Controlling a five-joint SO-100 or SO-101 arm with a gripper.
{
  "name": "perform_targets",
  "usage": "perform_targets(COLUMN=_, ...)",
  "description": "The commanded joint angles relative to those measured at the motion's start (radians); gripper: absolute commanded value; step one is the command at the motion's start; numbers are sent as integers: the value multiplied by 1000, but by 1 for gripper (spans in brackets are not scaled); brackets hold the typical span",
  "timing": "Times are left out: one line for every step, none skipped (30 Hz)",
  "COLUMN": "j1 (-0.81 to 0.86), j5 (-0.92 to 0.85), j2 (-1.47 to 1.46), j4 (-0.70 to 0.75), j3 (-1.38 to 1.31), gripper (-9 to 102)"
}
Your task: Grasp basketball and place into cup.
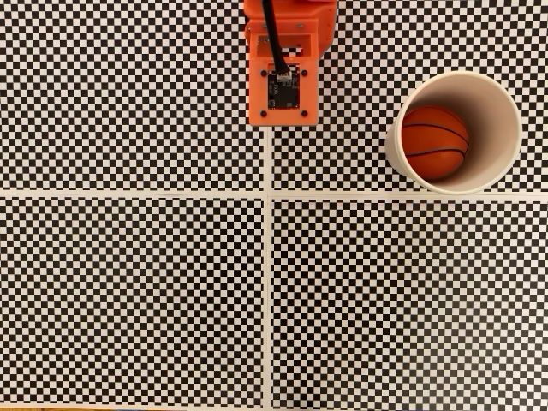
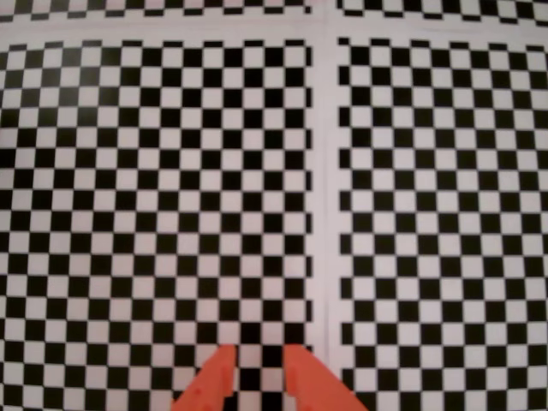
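Your ball (image 1: 434, 141) sits inside the cup (image 1: 497, 103), in the upper right of the fixed view. It rests low against the cup's left inner wall, with a crescent of bare cream wall showing to its right. Its black seams curve across the orange face that looks up at you. The cup stands upright on the bench (image 1: 128, 300), its round rim fully open to the camera, just above the pale horizontal strip that crosses the frame.

The bench is covered in a fine black and white checker pattern, split into four panels by that horizontal strip and a pale vertical strip running down the middle of the fixed view.

Your arm (image 1: 282, 64) enters from the top centre of the fixed view as an orange block with a small dark circuit board and a black cable. It sits well apart from the cup, to its left, right over the top of the vertical strip.

In the wrist view your claw (image 2: 254, 377) pokes in at the bottom centre as two orange fingertips (image 2: 214, 381). They are parted by a narrow gap with bare checker showing between them, and they pinch nothing. The pale vertical strip runs up the frame just right of them.
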Motion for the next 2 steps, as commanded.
perform_targets(j1=3, j5=6, j2=11, j4=8, j3=35, gripper=0)
perform_targets(j1=3, j5=6, j2=11, j4=8, j3=35, gripper=0)
